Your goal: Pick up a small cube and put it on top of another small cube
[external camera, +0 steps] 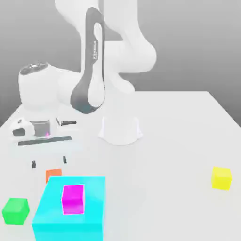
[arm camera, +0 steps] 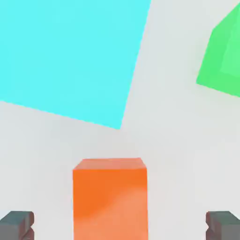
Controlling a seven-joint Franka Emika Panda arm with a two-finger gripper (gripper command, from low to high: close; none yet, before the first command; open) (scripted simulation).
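Even, bright, diffuse light with no glare. The white table (external camera: 188, 132) carries only faint soft shadows, such as under the arm's base. The backdrop grades from paler grey above to darker below. Flat-shaded colours; edges slightly soft, no visible distortion.

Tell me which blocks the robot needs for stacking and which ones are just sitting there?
Needed for the job:
- orange cube, between the open gripper fingers, not yet grasped
- a second small cube to stack on; which one, I cannot tell

Just sitting there, probably:
- big cyan block
- magenta cube on the cyan block
- green cube
- yellow cube
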